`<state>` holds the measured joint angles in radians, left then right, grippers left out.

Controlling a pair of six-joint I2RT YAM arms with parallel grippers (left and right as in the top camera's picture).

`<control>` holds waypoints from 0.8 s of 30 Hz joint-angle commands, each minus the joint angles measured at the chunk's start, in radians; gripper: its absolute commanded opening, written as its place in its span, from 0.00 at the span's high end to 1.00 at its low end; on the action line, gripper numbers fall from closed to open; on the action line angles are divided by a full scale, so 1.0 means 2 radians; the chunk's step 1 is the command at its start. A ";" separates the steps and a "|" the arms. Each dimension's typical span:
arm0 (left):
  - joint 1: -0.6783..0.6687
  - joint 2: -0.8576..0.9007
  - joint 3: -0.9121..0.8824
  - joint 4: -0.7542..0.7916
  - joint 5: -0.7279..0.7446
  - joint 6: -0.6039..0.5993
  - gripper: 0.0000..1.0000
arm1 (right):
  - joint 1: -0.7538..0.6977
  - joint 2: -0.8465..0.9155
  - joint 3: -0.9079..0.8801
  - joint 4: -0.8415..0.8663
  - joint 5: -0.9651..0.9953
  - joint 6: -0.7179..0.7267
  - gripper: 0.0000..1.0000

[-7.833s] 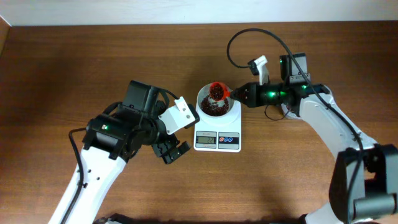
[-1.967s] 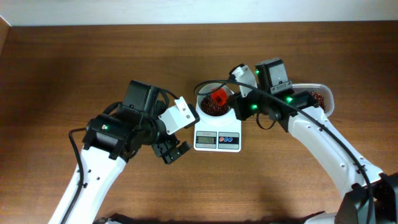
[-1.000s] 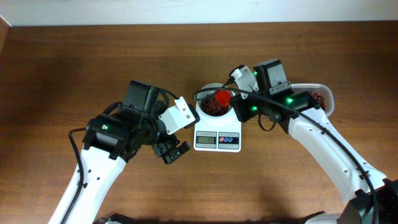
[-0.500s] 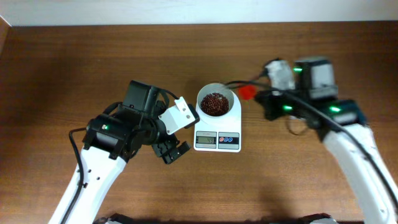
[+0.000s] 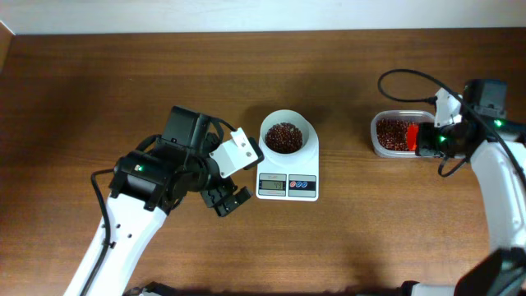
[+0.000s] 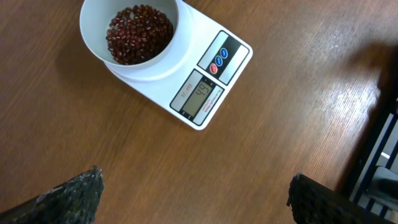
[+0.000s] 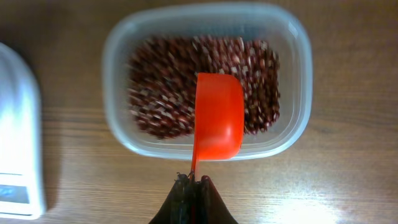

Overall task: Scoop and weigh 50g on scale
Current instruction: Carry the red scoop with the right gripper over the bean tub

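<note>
The white scale stands at the table's middle with a white bowl of red beans on it. The left wrist view shows the scale and the bowl ahead of my left gripper. My left gripper hovers to the left of the scale, open and empty, its fingertips wide apart. My right gripper is far to the right, shut on the handle of a red scoop. The scoop hangs over the near side of a clear tub of red beans.
The clear tub sits to the right of the scale with a gap of bare wood between them. A black cable loops above the right arm. A pale wall runs along the table's far edge.
My right arm swung from the bowl on the scale to the right, carrying the scoop over the tub. The left arm has not moved.
</note>
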<state>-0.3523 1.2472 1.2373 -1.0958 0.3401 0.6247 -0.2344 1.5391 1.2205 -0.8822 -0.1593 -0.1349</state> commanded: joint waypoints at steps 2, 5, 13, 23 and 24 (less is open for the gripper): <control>0.001 -0.008 0.004 0.001 0.006 -0.002 0.01 | -0.002 0.045 0.000 0.023 0.040 -0.004 0.96; 0.001 -0.008 0.004 0.001 0.006 -0.002 0.01 | -0.002 0.050 0.000 0.049 0.076 -0.004 0.96; 0.001 -0.008 0.004 0.001 0.006 -0.002 0.01 | -0.002 0.059 0.000 0.059 0.093 -0.036 0.96; 0.001 -0.008 0.004 0.001 0.006 -0.002 0.01 | -0.001 0.099 0.000 0.035 -0.011 -0.033 0.96; 0.001 -0.008 0.004 0.001 0.006 -0.002 0.01 | -0.001 0.099 0.000 0.034 -0.012 -0.027 0.96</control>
<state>-0.3523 1.2472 1.2373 -1.0958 0.3401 0.6247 -0.2344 1.7180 1.2205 -0.7944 -0.1268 -0.2050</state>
